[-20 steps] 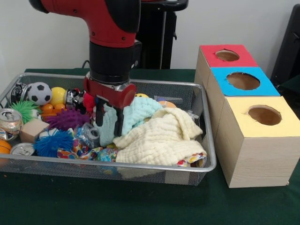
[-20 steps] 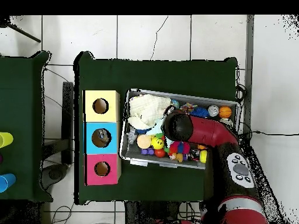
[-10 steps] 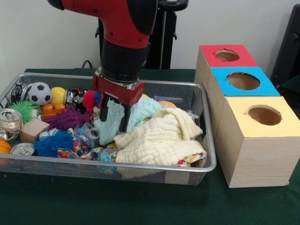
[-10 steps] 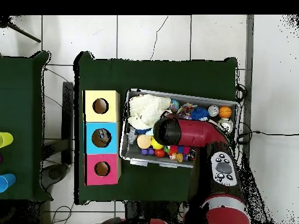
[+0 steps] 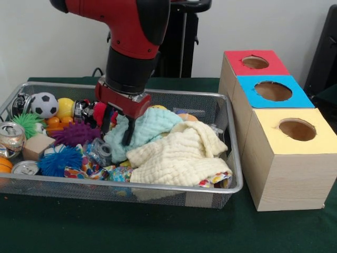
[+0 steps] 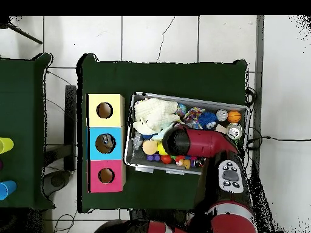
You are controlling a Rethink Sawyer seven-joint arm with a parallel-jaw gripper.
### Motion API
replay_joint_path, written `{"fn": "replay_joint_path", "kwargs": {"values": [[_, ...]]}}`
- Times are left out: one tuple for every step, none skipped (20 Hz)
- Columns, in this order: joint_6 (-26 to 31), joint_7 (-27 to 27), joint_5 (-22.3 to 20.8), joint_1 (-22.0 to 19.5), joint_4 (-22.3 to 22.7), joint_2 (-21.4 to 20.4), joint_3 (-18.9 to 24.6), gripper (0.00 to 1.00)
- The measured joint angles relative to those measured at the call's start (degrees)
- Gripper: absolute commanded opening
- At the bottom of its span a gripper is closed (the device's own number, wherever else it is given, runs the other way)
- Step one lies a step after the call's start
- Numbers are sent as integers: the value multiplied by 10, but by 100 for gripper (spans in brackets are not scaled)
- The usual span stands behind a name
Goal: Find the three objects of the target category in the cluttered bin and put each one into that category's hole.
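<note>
Gripper (image 5: 118, 126) is down in the wire bin (image 5: 221, 113), fingers fully parted, one of them over the mint cloth (image 5: 150, 129). That cloth sits mid-bin, bulk toward three o'clock, the cream cloth (image 5: 181, 155) heaped at five o'clock, overlapping it.

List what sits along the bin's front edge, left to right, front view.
Orange ball → can → blue spiky ball → patterned cloth → cream cloth, all inside the wire bin.
</note>
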Motion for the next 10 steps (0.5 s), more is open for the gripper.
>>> {"fn": "replay_joint_path", "kwargs": {"values": [[-1,0,0,0,0,1,-2,100],[-3,0,0,0,0,2,-5,100],[-6,0,0,0,0,4,-8,100],[-9,0,0,0,0,6,-12,100],[-11,0,0,0,0,6,-13,100],[-13,0,0,0,0,7,-14,100],[-15,0,0,0,0,7,-16,100],[-16,0,0,0,0,8,-17,100],[-16,0,0,0,0,8,-18,100],[-18,0,0,0,0,8,-19,100]]}}
